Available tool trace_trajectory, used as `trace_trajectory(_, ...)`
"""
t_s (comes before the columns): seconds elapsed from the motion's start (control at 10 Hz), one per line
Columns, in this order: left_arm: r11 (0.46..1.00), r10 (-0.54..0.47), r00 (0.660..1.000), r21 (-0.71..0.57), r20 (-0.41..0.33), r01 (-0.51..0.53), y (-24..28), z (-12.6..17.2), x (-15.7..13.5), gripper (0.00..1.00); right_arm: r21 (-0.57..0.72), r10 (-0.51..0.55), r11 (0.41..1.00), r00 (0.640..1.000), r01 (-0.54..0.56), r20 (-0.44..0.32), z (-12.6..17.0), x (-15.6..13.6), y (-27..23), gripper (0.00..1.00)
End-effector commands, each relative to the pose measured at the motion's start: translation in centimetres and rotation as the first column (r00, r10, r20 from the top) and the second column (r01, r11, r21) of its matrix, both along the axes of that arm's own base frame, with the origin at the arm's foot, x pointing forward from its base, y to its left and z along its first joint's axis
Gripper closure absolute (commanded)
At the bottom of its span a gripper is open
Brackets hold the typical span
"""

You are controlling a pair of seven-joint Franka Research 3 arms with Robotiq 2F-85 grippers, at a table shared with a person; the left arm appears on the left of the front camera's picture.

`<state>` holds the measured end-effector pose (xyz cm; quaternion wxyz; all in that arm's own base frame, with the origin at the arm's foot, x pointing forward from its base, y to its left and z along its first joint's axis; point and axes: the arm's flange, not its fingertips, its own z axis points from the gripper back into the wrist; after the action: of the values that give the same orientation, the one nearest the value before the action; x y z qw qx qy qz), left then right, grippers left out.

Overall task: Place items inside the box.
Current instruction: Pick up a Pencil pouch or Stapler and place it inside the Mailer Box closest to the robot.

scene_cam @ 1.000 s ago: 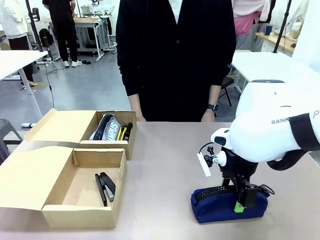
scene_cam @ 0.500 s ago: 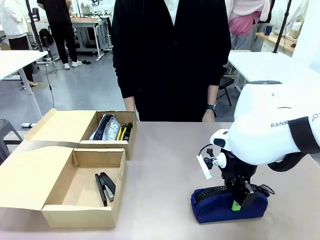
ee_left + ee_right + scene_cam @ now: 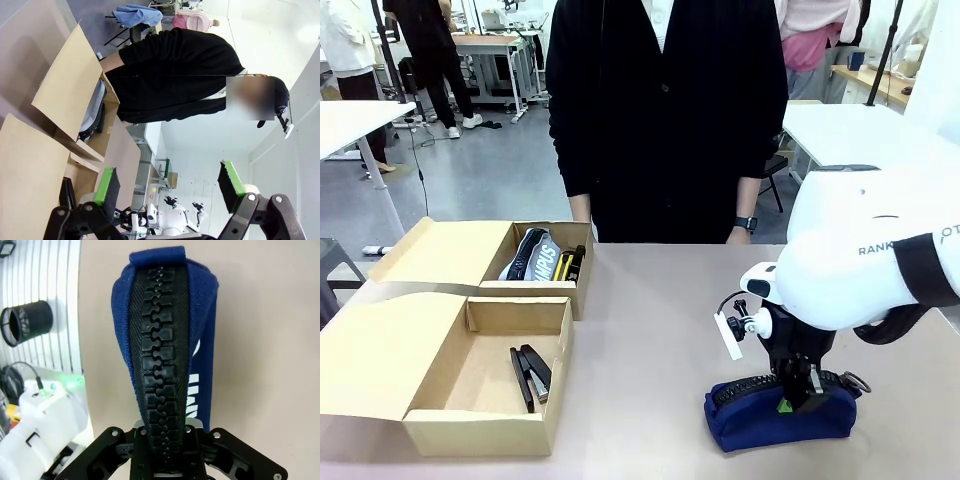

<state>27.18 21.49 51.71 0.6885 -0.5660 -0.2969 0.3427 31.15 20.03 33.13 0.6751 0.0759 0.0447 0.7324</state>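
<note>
Beige tabletop near the robot's edge, on its right side, carries the navy pouch (image 3: 770,425), which rests there with its long axis running left to right across the front view and its chunky black zip facing up. The right gripper (image 3: 788,402) comes straight down on it. In the right wrist view the right gripper's fingers are pressed together on the zip ridge of the pouch (image 3: 165,335), across its narrow width, with the pouch's length stretching away from the grip. The hold sits right of the pouch's middle, so I judge the longer left end may sag once lifted. The box (image 3: 485,436) lies to the left of the pouch, well apart across bare table, open on top with its wide flap laid out flat to the left. Inside it a black stapler lies near the right wall, leaving most of the floor free. The right arm is plainly the nearer one and already has the pouch, so the coming move is probably a lift and a carry leftward over the box's right wall. Behind the box stands a smaller carton (image 3: 586,285) holding a dark pouch with white letters (image 3: 530,255) and a yellow-and-black item. The left gripper (image 3: 170,186) is spread wide with nothing between its green pads (image 3: 107,186). A person in black (image 3: 670,120) stands at the far side.
</note>
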Motion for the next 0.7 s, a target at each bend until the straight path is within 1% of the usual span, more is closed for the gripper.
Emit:
trace_trajectory(0.0, 1.000, -0.002, 1.000, -0.002, 0.026, 0.002, -0.2, -0.2, -0.1, 0.00, -0.005, -0.056, 0.998, 0.998, 0.056, -0.001, 0.4, -0.6, 0.3, 1.00)
trace_trajectory(0.1, 1.000, -0.002, 1.000, -0.002, 0.026, 0.002, -0.2, -0.2, -0.1, 0.00, -0.018, -0.073, 0.997, 0.997, 0.073, -0.004, 0.7, -0.9, 0.5, 1.00)
trace_trajectory(0.2, 1.000, -0.002, 1.000, -0.002, 0.026, 0.002, -0.2, -0.2, -0.1, 0.00, -0.022, -0.120, 0.993, 0.993, 0.119, -0.014, 1.2, -0.9, 0.6, 1.00)
trace_trajectory(0.4, 1.000, -0.002, 1.000, -0.002, 0.026, 0.002, -0.2, -0.2, -0.1, 0.00, 0.016, -0.213, 0.976, 0.973, 0.216, -0.087, 2.3, -1.2, 0.8, 1.00)
trace_trajectory(0.5, 1.000, -0.002, 1.000, -0.002, 0.026, 0.002, -0.2, -0.2, -0.1, 0.00, 0.032, -0.269, 0.961, 0.955, 0.275, -0.123, 3.4, -1.6, 0.7, 1.00)
trace_trajectory(0.6, 1.000, -0.002, 1.000, -0.002, 0.026, 0.002, -0.2, -0.2, -0.1, 0.00, 0.045, -0.494, 0.857, 0.842, 0.514, -0.216, 5.3, -2.1, 0.4, 1.00)
